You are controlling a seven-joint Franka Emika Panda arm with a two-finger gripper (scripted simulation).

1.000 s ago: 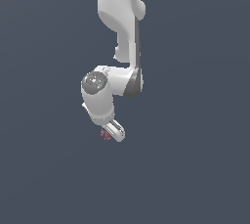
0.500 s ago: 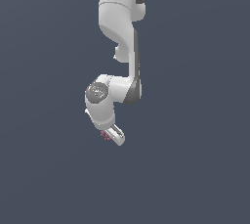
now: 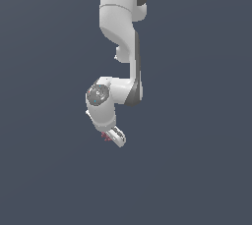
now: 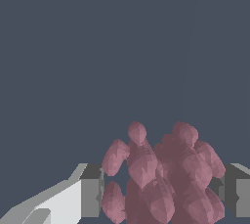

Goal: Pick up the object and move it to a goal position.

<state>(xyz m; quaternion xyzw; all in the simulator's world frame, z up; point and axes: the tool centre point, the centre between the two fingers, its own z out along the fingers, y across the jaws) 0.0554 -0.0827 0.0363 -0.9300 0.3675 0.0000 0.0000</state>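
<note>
The object (image 4: pixel 161 174) is a dark red, bumpy cluster of small balls. In the wrist view it sits between my two fingers, and the grey pads (image 4: pixel 91 191) press on it from both sides. In the exterior view only a small red bit of the object (image 3: pixel 106 137) shows beside my gripper (image 3: pixel 114 138), which hangs under the white arm and points down and toward the exterior view's right. The gripper is shut on the object.
A plain dark grey-blue surface (image 3: pixel 197 170) fills the background in both views. The white arm (image 3: pixel 120 27) comes down from the top of the exterior view. No other objects or markers show.
The arm and wrist have shifted slightly toward the exterior view's right and a little lower, bringing the gripper down to the object, which has stayed in place.
</note>
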